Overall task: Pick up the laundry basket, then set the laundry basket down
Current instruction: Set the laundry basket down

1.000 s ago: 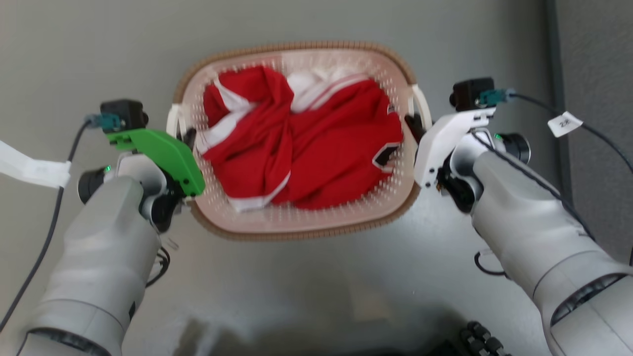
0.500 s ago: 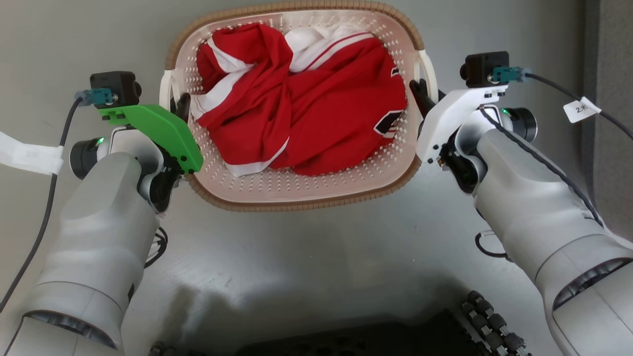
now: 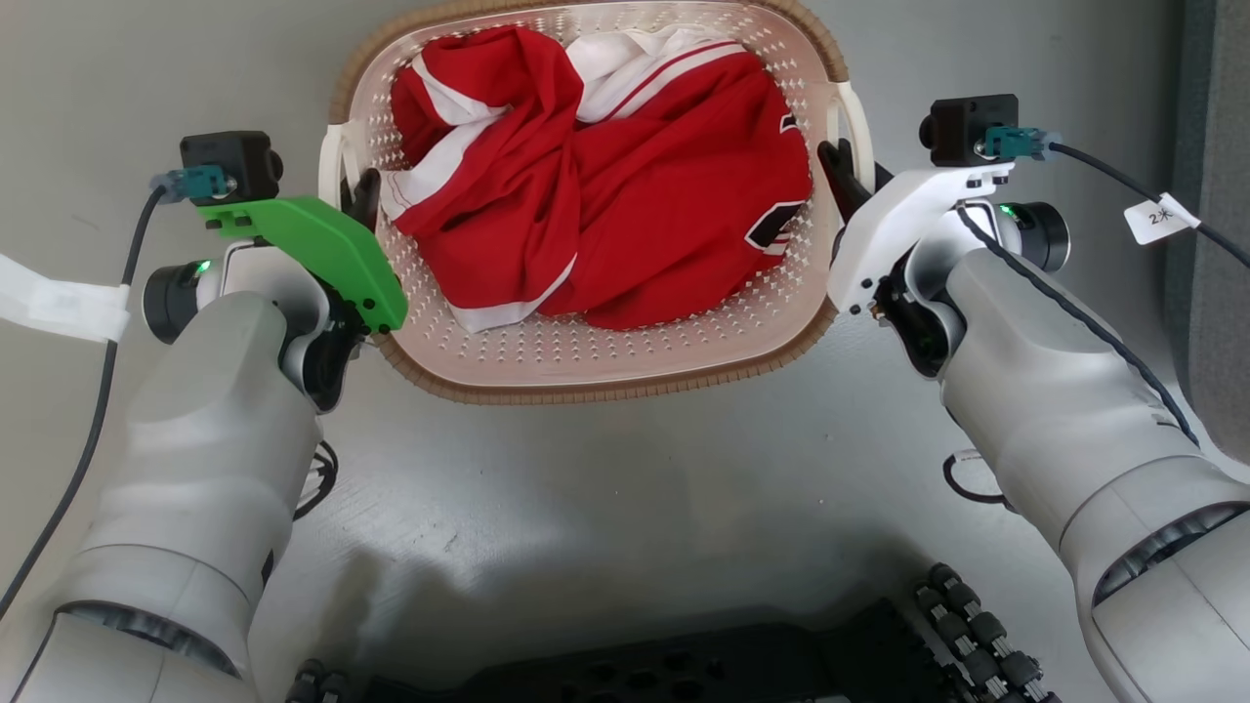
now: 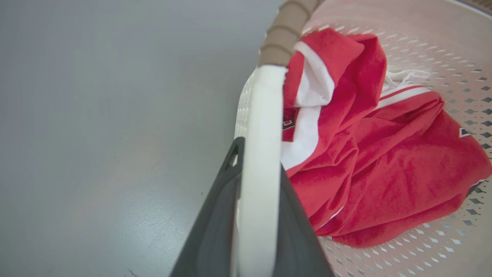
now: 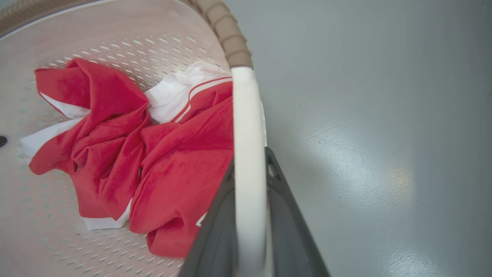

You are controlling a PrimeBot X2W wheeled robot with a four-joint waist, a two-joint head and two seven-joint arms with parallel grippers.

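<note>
Laundry basket [image 3: 605,344] at upper centre, red clothes [image 3: 635,195] inside, we are clamping left pincer [image 3: 363,195] on one white handle [image 3: 330,174], right pincer [image 3: 840,171] on the other.

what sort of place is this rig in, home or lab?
Probably a lab or test room, not a home: bare glossy grey floor and a tagged camera cable. The laundry basket of red clothes looks like a prop.
</note>
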